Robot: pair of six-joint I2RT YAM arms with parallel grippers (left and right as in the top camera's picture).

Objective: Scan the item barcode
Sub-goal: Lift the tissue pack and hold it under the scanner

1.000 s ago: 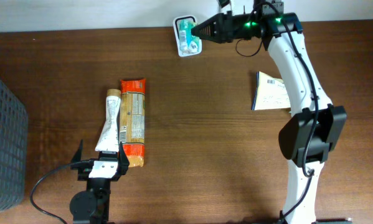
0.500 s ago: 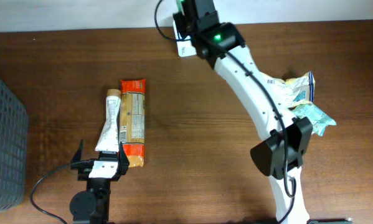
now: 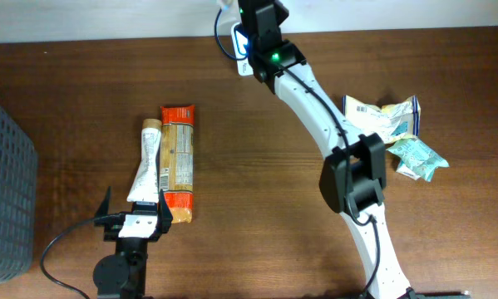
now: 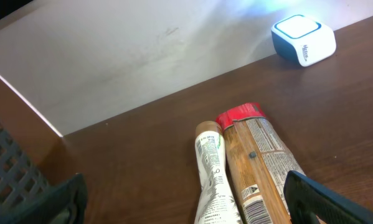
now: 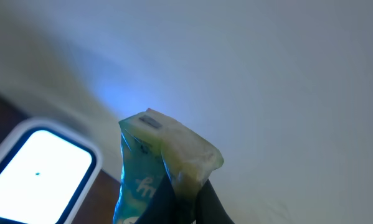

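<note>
Scanner [image 3: 241, 40] lit at the far edge, and the right gripper [image 5: 181, 204] clamps one teal packet [image 5: 163, 155] over it (pinched tight). Left gripper [image 3: 135, 208] gapes wide beside one tube [image 3: 145, 162] and one orange packet [image 3: 179, 162]; seemingly two more packets [image 3: 380, 119] lie right.

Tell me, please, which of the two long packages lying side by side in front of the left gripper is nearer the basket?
The white tube with the tan cap; the orange-ended pack beside it lies farther from the basket.

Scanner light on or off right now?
On. The scanner face glows white, casting blue light on the wall behind.
</note>
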